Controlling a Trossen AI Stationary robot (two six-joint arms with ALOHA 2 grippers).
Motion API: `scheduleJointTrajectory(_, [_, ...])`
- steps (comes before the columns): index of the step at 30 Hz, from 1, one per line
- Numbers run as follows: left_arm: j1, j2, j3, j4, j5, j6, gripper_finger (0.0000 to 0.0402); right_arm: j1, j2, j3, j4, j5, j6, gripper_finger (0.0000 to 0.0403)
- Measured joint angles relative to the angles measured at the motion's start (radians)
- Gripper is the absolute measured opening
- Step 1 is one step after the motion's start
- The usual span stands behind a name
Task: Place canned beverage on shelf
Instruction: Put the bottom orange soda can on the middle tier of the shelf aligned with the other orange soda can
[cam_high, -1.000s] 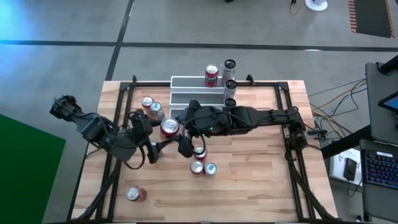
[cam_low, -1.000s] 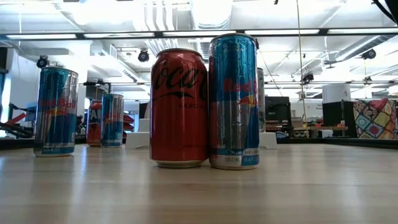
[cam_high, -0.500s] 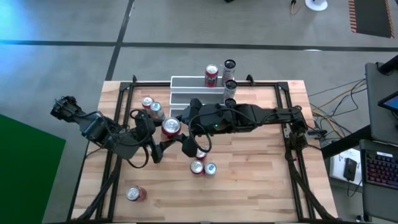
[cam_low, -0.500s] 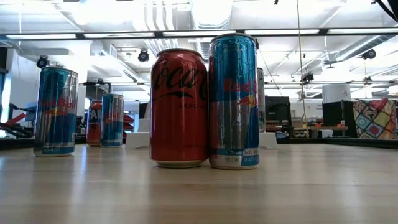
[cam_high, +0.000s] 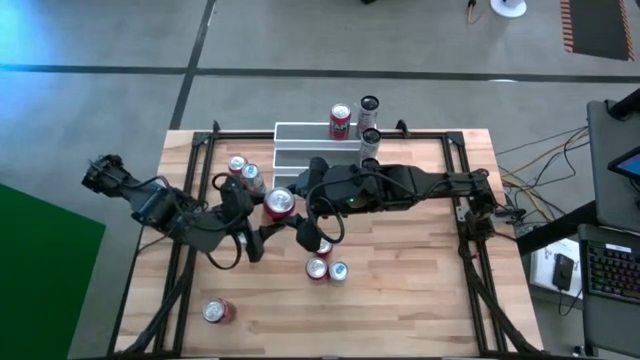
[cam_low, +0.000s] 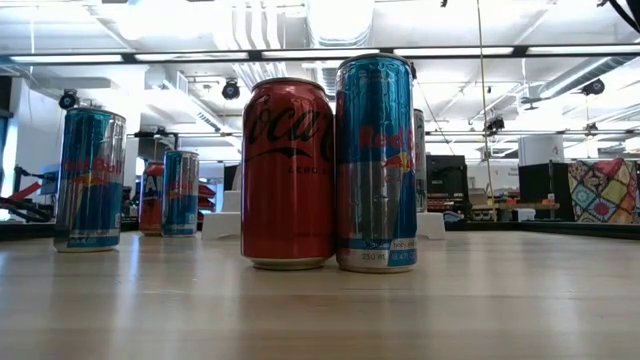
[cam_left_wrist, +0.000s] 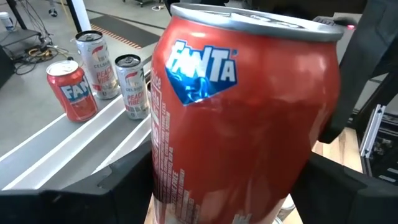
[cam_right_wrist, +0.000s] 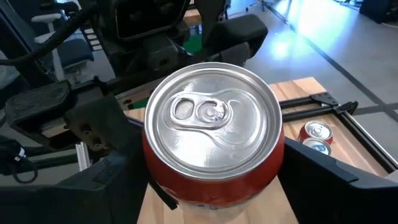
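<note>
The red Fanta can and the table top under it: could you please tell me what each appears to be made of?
Red Fanta can: likely thin aluminium, glossy printed wall, with a bare brushed-silver lid and pull tab in the right wrist view. It sits between the fingers of the left gripper and the right gripper. Table top: looks like pale wood with visible plank grain and a matt finish.

Both dark arms reach toward the middle of the worktop and meet. The left pincer (cam_high: 262, 222) and the right pincer (cam_high: 292, 205) each have their two fingers spread wide around the same red Fanta can (cam_high: 278, 203), held upright between them, one from either side.
</note>
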Motion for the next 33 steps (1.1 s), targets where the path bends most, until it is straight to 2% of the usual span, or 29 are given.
scheduleJointTrajectory(3, [0.017,0.002,-0.002,0.008,0.009,0.033,0.0289,0.000,-0.022,0.000,-0.068,-0.006,-0.009,0.0326])
scheduleJointTrajectory(5, [0.040,0.002,-0.004,-0.009,-0.005,0.048,0.0289,0.002,-0.056,-0.002,-0.202,-0.010,0.004,0.0348])
scheduleJointTrajectory(8, [0.093,0.000,-0.006,0.020,0.015,0.091,0.0289,0.006,-0.124,0.001,-0.317,0.070,0.063,0.0364])
scheduleJointTrajectory(10, [0.141,0.002,-0.024,0.056,0.065,0.145,0.0289,0.007,-0.166,0.001,-0.381,0.140,0.087,0.0365])
scheduleJointTrajectory(13, [0.231,-0.001,-0.074,0.213,0.193,0.252,0.0289,0.014,-0.218,0.001,-0.465,0.218,0.110,0.0362])
scheduleJointTrajectory(17, [0.391,-0.003,-0.187,0.459,0.421,0.381,0.0289,0.016,-0.266,0.000,-0.536,0.260,0.147,0.0362])
scheduleJointTrajectory(20, [0.523,0.005,-0.290,0.635,0.593,0.442,0.0289,0.013,-0.290,0.000,-0.583,0.325,0.156,0.0362])
scheduleJointTrajectory(25, [0.735,0.033,-0.446,0.878,0.810,0.533,0.0289,0.009,-0.307,0.000,-0.662,0.424,0.165,0.0362])
scheduleJointTrajectory(30, [0.911,0.151,-0.512,1.111,1.067,0.560,0.0289,-0.021,-0.324,-0.001,-0.686,0.506,0.162,0.0362])
scheduleJointTrajectory(33, [0.966,0.254,-0.512,1.213,1.165,0.592,0.0289,-0.055,-0.328,0.000,-0.694,0.530,0.162,0.0362])
